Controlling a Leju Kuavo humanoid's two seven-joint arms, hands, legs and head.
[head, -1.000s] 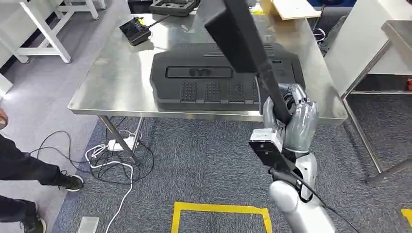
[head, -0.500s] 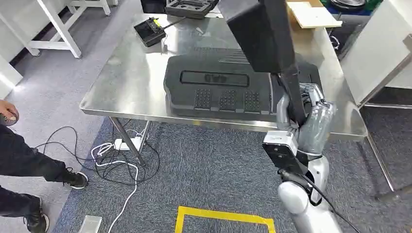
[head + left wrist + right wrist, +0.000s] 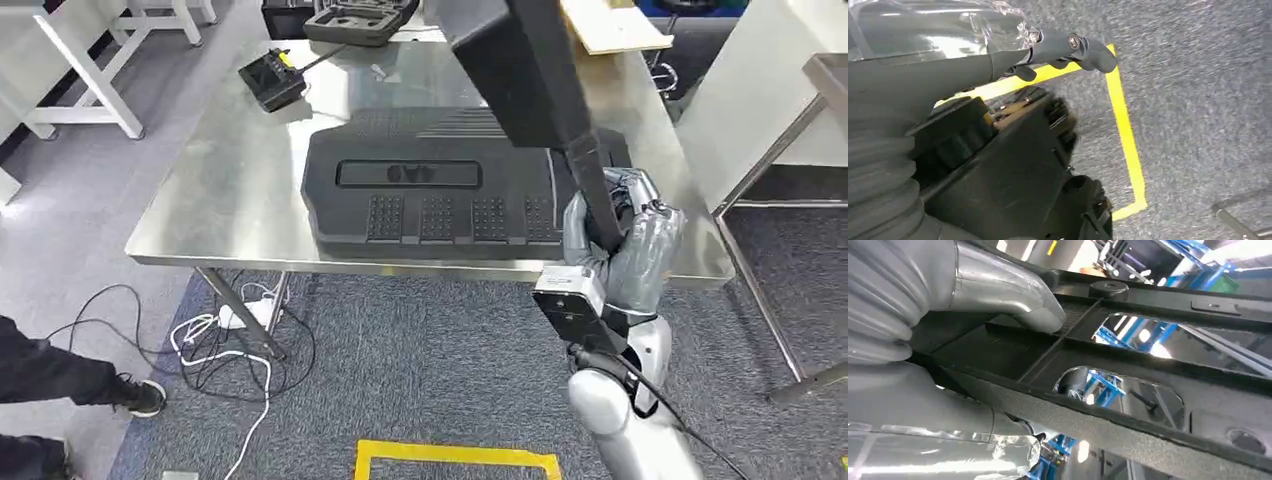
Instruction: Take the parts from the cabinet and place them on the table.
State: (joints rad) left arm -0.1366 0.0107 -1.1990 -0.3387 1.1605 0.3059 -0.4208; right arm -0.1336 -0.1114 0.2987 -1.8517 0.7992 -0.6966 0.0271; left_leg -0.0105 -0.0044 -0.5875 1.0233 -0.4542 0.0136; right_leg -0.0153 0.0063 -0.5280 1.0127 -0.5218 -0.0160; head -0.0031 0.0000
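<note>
Right hand [image 3: 622, 240] grips a long black part [image 3: 530, 75] at the bench [image 3: 240, 170] edge; left hand [image 3: 1068, 47] hangs, fingers open.

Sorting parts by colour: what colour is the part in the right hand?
Black part, clearest in the head view.
</note>
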